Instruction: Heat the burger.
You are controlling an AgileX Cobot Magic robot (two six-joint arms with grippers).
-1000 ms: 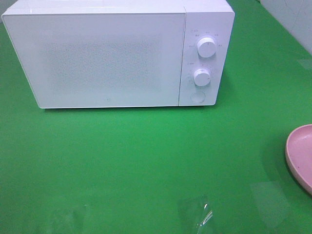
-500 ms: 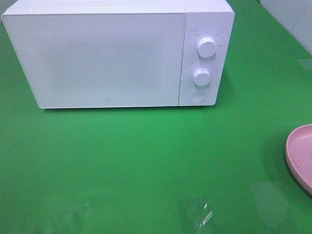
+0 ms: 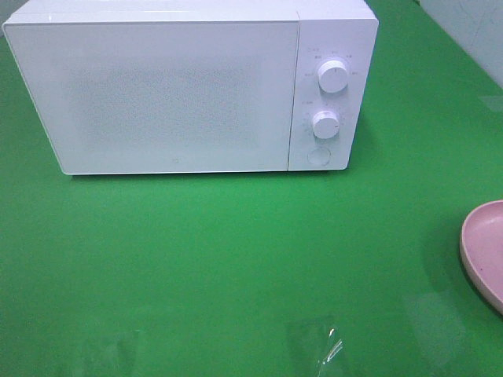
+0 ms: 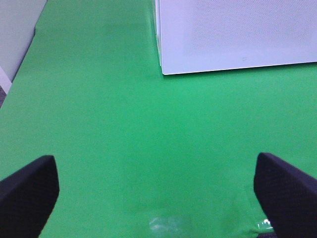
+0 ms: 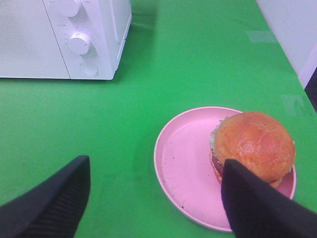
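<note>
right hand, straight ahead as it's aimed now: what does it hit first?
Most likely the pink plate: it lies between the open right hand's fingers, with the burger on its far side by one finger. Depth is unclear; aimed shallower, it would pass over green tabletop toward the microwave.

In the exterior high view only a sliver of the pink plate [image 3: 486, 250] is seen, cut off by the right edge, and neither the burger [image 5: 253, 145] nor any arm is shown there. The markings around the microwave's dials [image 3: 333, 77] are too small to be read. In the right wrist view the burger's near side is partly hidden behind a dark finger [image 5: 257, 206], and its patty can perhaps be made out.
</note>
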